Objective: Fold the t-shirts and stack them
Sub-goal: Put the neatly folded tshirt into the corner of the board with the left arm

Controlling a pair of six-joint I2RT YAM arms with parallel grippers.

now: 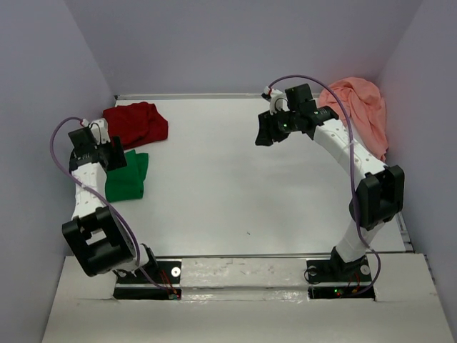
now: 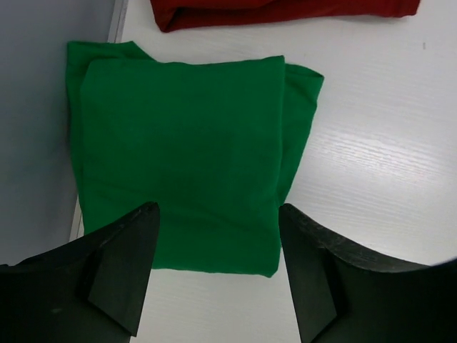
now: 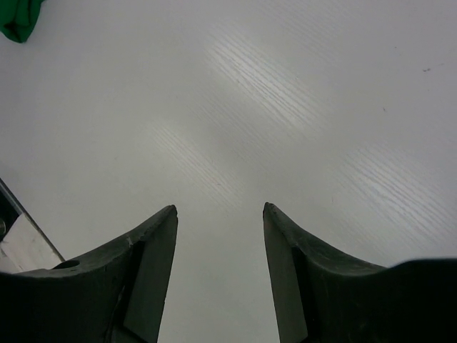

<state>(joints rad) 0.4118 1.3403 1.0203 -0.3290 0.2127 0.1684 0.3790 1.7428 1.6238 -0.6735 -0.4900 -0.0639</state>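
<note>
The bright green t-shirt [image 1: 127, 177] [image 2: 178, 150] lies folded flat at the table's left edge. Over it my left gripper [image 1: 116, 158] [image 2: 218, 209] hangs open, holding nothing. Just behind the green one, the dark red t-shirt [image 1: 136, 123] [image 2: 285, 11] lies bunched in the back left corner. The salmon-pink t-shirt [image 1: 360, 107] is heaped loosely in the back right corner. My right gripper [image 1: 266, 132] [image 3: 220, 209] hovers open over bare table at the back centre, left of the pink heap, with nothing between its fingers. A corner of the green shirt [image 3: 18, 18] shows far off in the right wrist view.
Grey walls [image 1: 50, 86] close in the white table [image 1: 235, 186] on the left, back and right. The green shirt lies right against the left wall's foot [image 2: 43, 107]. A metal rail [image 1: 243, 268] runs along the near edge between the arm bases.
</note>
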